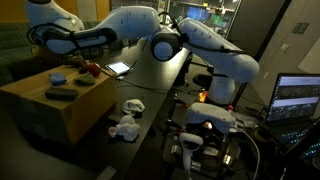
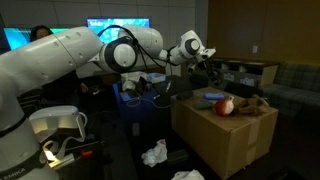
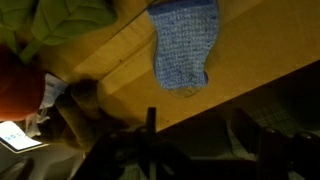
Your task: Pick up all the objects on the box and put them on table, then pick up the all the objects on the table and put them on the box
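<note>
Wrist view looks down on the top of the box [image 3: 110,85]. At 9 o'clock the red toy [image 3: 12,88] shows at the frame's edge, and at 8 o'clock the tablet [image 3: 20,135] shows its bright screen. Between 12 and 1 o'clock the blue piece [image 3: 185,45], a knitted patch, lies flat on the cardboard. The gripper's parts are only dark shapes along the 6 o'clock edge, apart from the blue piece. The fingers are spread.

In an exterior view the box fills the 8 o'clock side. The blue piece [image 1: 58,78] sits near its far edge, the dark remote-shaped bar [image 1: 60,94] lies just in front of it, and the red toy [image 1: 88,68] is towards the far right corner. To the right, on the table [image 1: 150,90], the pale grey cloth [image 1: 133,105] lies near the box. The white fluffy toy [image 1: 125,128] lies at its 6 o'clock. The arm [image 1: 200,40] rises from its base at 3 o'clock, bends at an elbow near 12 o'clock and stretches level towards 10 o'clock, ending above the box.

In an exterior view the arm sweeps in from 9 o'clock, and the gripper [image 2: 207,63] hangs above the box's left rear part, short of the red toy [image 2: 225,105].
</note>
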